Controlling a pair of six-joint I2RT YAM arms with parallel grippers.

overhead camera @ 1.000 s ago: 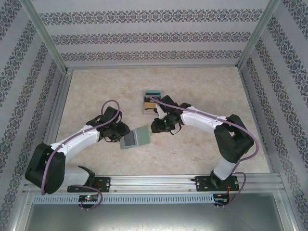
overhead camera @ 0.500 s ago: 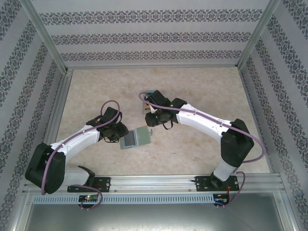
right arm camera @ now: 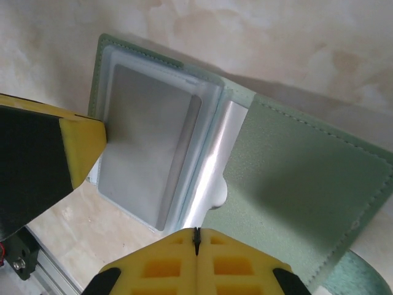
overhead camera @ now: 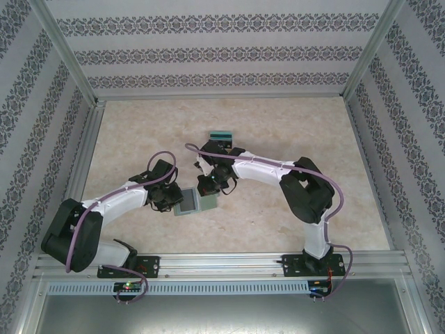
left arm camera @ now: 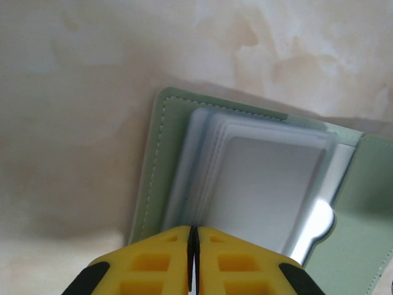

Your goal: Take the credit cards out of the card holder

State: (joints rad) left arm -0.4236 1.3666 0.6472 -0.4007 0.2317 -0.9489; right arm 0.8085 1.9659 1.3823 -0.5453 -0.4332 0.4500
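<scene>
While the table [overhead camera: 313, 139] bears it flat, the card holder [overhead camera: 189, 202] lies open mid-table between both arms. Its covers look soft and floppy and its clear sleeves [left arm camera: 270, 184] slick, so pin a cover edge. Your left gripper [left arm camera: 193, 232] is slightly open at the sleeves' edge, perhaps to nip one. The right gripper [right arm camera: 196, 233], closed, sits by the fold.
</scene>
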